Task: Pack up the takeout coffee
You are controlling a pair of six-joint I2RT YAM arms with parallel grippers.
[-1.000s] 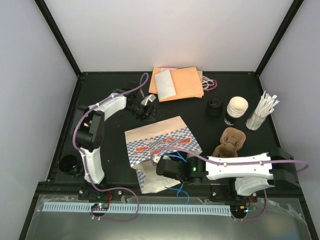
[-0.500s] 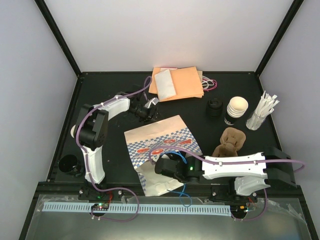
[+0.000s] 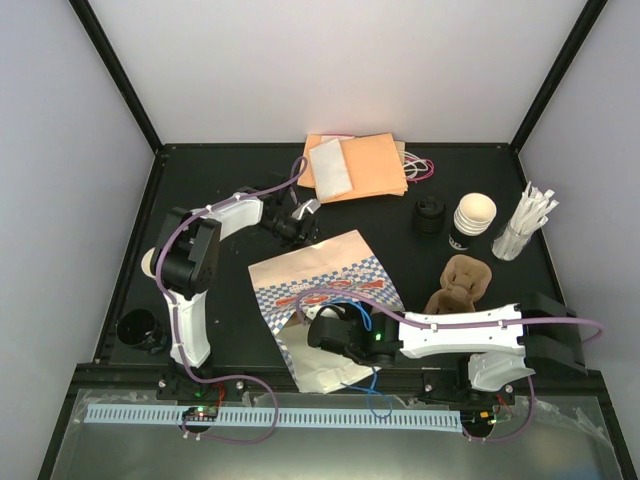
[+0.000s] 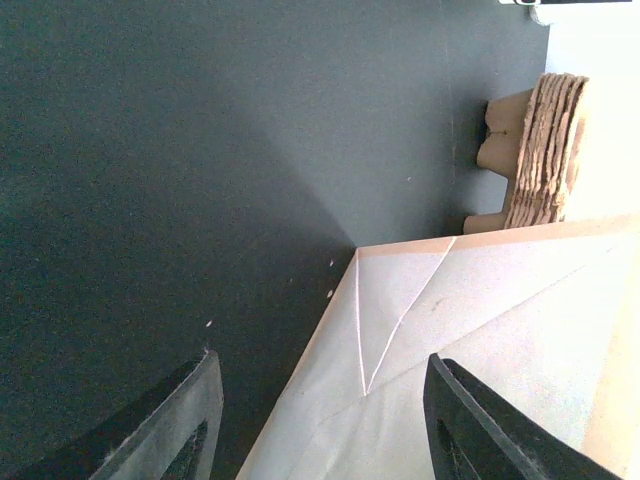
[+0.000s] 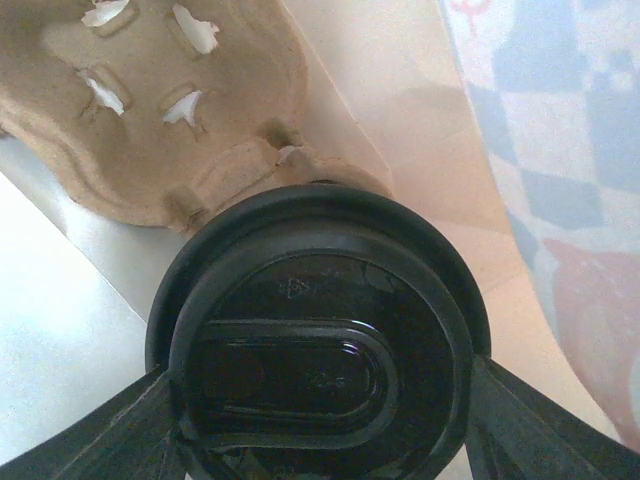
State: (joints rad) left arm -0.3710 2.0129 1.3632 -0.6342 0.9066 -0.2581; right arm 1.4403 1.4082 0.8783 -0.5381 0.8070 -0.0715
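Observation:
The takeout coffee shows as a round black lid [image 5: 320, 340] filling the right wrist view, with my right gripper [image 5: 322, 440] shut on the cup below it. It sits at the mouth of the blue-and-white checked paper bag [image 3: 320, 275], which lies flat on the table. A brown pulp carrier [image 5: 150, 110] lies inside the bag just beyond the lid. In the top view the right gripper [image 3: 328, 335] is at the bag's near, open end. My left gripper [image 3: 293, 226] is open at the bag's far edge [image 4: 400, 330], which lies between its fingers [image 4: 185, 420].
Orange paper bags with a white napkin [image 3: 360, 165] lie at the back. A black lid stack [image 3: 430, 215], nested cream cups [image 3: 472, 220] and white stirrers [image 3: 525, 225] stand at the right. Pulp carriers [image 3: 462, 283] are stacked beside the bag. A black cup [image 3: 135, 328] sits far left.
My left gripper has moved slightly right to the bag's far edge and narrowed a little. My right gripper has barely moved and stays with the coffee at the bag's mouth.

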